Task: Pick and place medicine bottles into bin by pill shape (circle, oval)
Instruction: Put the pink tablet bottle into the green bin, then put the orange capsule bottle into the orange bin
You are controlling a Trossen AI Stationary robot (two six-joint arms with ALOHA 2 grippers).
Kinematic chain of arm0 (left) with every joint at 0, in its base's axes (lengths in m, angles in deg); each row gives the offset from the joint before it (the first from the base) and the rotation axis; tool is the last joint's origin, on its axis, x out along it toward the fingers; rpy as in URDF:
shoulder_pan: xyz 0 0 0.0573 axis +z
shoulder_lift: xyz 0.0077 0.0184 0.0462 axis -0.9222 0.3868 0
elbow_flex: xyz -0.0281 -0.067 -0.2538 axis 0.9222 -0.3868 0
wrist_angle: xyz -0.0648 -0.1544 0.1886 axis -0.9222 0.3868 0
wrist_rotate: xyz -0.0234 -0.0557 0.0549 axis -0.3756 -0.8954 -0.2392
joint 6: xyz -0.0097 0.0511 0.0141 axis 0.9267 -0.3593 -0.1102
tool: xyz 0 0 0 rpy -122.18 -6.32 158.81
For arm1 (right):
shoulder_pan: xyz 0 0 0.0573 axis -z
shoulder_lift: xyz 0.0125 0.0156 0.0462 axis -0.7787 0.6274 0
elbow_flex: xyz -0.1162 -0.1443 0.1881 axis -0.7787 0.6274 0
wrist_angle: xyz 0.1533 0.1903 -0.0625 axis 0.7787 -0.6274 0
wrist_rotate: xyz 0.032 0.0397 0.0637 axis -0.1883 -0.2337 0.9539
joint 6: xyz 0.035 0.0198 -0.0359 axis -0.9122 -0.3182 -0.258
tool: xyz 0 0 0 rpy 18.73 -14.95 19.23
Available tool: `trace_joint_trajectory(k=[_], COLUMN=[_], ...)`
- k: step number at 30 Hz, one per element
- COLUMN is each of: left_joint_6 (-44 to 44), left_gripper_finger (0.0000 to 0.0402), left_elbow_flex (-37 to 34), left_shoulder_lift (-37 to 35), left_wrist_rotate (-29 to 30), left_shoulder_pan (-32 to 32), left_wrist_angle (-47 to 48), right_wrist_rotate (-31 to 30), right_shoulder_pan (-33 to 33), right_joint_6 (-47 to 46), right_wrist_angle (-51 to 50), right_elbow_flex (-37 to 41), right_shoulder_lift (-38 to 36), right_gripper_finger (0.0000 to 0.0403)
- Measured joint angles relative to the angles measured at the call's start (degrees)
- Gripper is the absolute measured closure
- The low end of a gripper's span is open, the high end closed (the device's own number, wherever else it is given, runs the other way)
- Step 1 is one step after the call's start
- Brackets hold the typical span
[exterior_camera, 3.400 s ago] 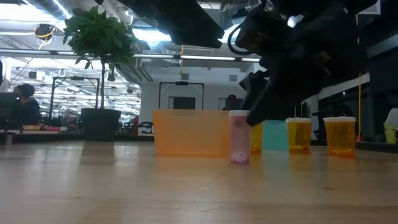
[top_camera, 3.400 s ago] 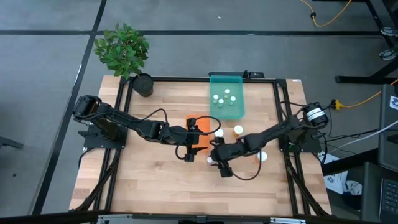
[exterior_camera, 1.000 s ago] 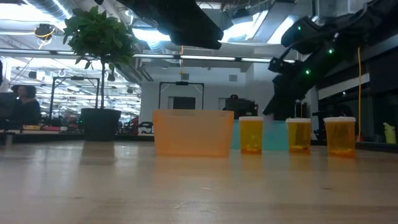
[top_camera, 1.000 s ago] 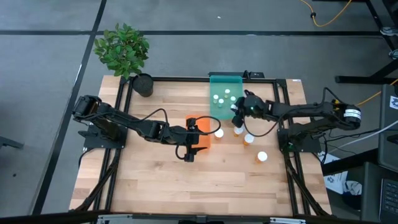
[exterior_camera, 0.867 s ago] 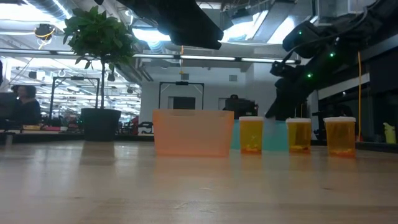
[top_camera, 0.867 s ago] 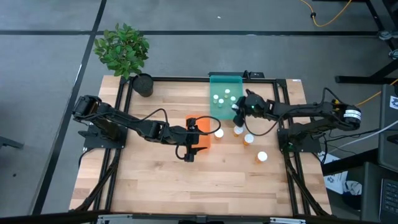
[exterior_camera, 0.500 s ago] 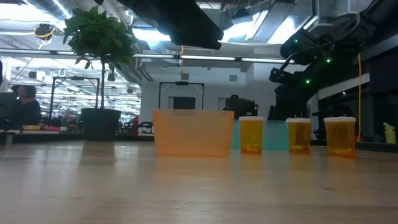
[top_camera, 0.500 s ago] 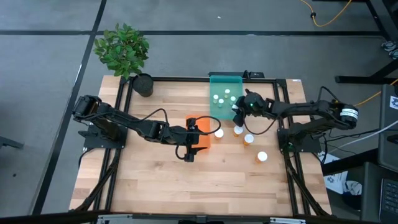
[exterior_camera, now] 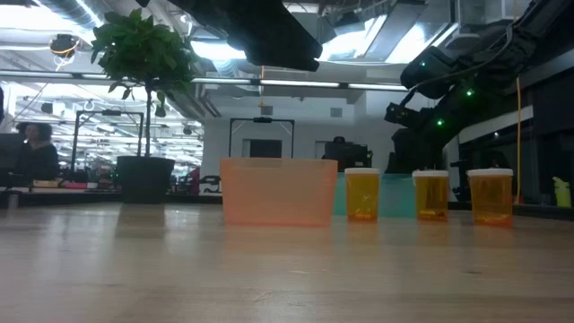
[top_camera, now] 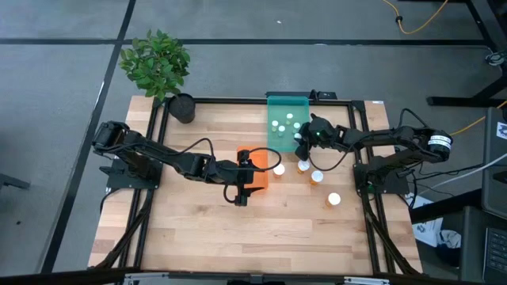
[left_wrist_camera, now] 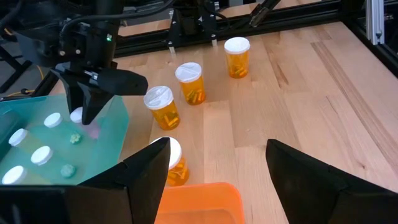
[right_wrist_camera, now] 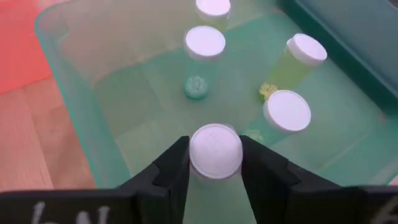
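Observation:
My right gripper hangs inside the teal bin at its near right corner, shut on a white-capped medicine bottle with a pinkish body. Several other white-capped bottles stand in that bin. More amber bottles stand upright on the wood table on the near side of the teal bin, right of the orange bin. My left gripper waits open above the orange bin, holding nothing. My right gripper has the bottle's white cap between its two fingers, one on each side. The fingers come from above, slanting down over the bin's near right corner. The bottle stays upright below them; whether its base rests on the bin floor I cannot tell.
A potted plant stands at the table's far left corner. The amber bottles form a loose row right of the orange bin. Bare wood fills the near half of the table.
My right gripper has moved across to the teal bin with the bottle, which stays upright. My left arm has kept still.

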Motion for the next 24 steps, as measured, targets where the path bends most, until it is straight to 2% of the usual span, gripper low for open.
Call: trace_joint_trajectory(k=[6,10,18,24], left_joint_6=[0.0,0.0,0.0,0.0], left_gripper_finger=[0.0145,0.0145,0.0145,0.0145], left_elbow_flex=[0.0,0.0,0.0,0.0], left_shoulder_lift=[0.0,0.0,0.0,0.0], left_wrist_rotate=[0.0,0.0,0.0,0.0], left_shoulder_pan=[0.0,0.0,0.0,0.0], left_wrist_angle=[0.0,0.0,0.0,0.0], right_wrist_rotate=[0.0,0.0,0.1,0.1], right_shoulder_pan=[0.0,0.0,-0.7,-5.7], right_joint_6=[-0.1,-0.1,-3.0,-3.1], right_wrist_angle=[-0.2,-0.5,-10.2,-11.6], right_elbow_flex=[-0.3,-1.3,-7.1,-9.0], right_shoulder_lift=[0.0,0.0,-1.7,-7.0], right_gripper_finger=[0.0214,0.0191,0.0181,0.0181])
